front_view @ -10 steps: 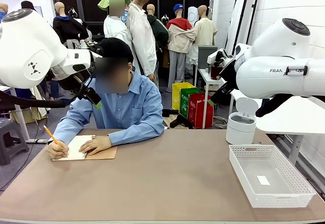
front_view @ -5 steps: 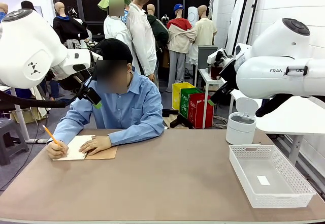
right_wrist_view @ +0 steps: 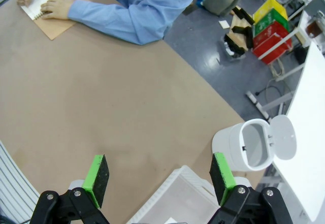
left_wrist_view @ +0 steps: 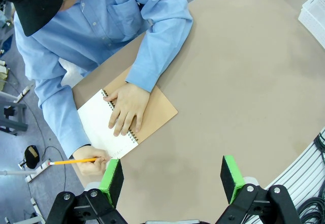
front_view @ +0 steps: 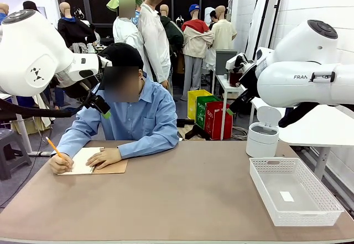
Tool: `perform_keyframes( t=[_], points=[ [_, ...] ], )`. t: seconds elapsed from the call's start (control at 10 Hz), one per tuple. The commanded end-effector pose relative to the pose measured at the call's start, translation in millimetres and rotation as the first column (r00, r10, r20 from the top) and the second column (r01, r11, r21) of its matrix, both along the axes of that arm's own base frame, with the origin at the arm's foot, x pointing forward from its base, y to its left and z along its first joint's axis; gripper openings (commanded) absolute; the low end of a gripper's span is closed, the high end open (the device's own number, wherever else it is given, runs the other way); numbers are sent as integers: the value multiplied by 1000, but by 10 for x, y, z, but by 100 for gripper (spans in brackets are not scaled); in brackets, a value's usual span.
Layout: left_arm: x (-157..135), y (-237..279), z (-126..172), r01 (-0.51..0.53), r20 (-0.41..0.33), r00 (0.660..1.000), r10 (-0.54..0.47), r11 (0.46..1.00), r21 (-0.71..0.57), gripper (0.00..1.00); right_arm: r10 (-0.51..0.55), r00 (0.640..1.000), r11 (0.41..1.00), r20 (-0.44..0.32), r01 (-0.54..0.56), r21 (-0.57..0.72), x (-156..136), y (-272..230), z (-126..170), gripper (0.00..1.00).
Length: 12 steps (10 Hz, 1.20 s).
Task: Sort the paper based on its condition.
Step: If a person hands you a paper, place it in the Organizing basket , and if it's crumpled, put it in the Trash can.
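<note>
change over the last second slight: pencil (left_wrist_view: 73,160) in the person's writing hand (left_wrist_view: 94,164) tipped a touch, nothing else moved. judged: sorting not yet begun. paper (left_wrist_view: 99,120) so far just the open white page of the notebook (left_wrist_view: 155,113), pinned under the person's other hand (left_wrist_view: 127,109) at the far left of the table (front_view: 182,194). left gripper (left_wrist_view: 172,176) and right gripper (right_wrist_view: 160,176) raised above it, jaws wide, empty. readable: "fran" on the right arm (front_view: 301,78); print on the crates (front_view: 213,117) too small.

rounded white arms (front_view: 301,83) carry black fingers (left_wrist_view: 84,207) with green pads (left_wrist_view: 112,180).
</note>
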<state>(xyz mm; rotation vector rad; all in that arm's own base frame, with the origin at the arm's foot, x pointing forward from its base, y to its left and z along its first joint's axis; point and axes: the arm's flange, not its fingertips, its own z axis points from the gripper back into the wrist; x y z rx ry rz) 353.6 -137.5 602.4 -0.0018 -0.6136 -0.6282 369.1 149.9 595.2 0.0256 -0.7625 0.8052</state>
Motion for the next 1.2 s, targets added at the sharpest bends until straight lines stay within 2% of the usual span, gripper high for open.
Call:
perform_keyframes(
  t=[0.0, 1.1],
  points=[
    [-6, 4, 11, 8, 2, 1000, -8, 1000, -1, 100, 1, 1000, 1000, -7, -1, -3, 3, 2, 19, 100],
    [-6, 4, 11, 8, 2, 1000, -8, 1000, -1, 100, 1, 1000, 1000, -7, -1, -3, 3, 2, 19, 100]
  ],
)
